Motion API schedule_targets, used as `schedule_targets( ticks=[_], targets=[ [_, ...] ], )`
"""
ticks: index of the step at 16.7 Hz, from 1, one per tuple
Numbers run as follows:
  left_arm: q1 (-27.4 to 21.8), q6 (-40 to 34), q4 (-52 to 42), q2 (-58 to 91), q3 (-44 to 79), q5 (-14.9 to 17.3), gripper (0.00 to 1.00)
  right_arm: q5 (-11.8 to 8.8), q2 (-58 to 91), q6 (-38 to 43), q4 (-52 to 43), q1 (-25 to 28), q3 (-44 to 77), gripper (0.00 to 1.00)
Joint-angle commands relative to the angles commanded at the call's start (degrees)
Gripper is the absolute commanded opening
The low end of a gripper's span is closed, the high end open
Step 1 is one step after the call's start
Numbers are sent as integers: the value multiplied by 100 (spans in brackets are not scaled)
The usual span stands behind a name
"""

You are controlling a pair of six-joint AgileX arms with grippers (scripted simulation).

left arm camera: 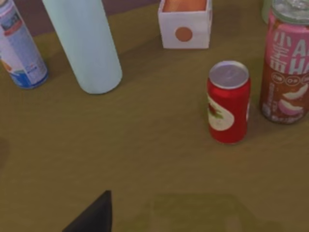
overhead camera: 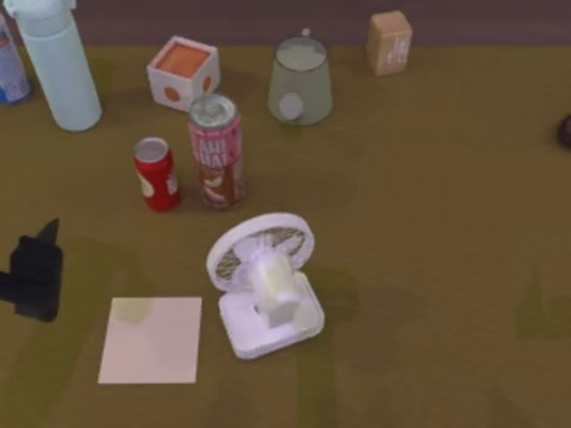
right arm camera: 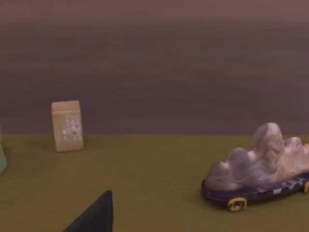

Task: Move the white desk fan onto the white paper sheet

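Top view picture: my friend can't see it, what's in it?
A white desk fan stands on the table beside a white paper sheet, not on it. Behind are two cans, a cube and a bottle. The left gripper waits at the left edge.

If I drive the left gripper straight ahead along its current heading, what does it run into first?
Probably the red can. The left gripper sits at the table's left edge, and its wrist view looks over bare tabletop toward the can, with the pale blue bottle off to the side. Depth is unclear, so it might slip between them.
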Motion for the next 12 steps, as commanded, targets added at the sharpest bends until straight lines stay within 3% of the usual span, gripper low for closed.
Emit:
schedule_targets(
  ticks=[12],
  targets=[
    [-2073,1630,-4279,6701,6378,42,100,0,0,0,0,0,0,100]
  ],
)
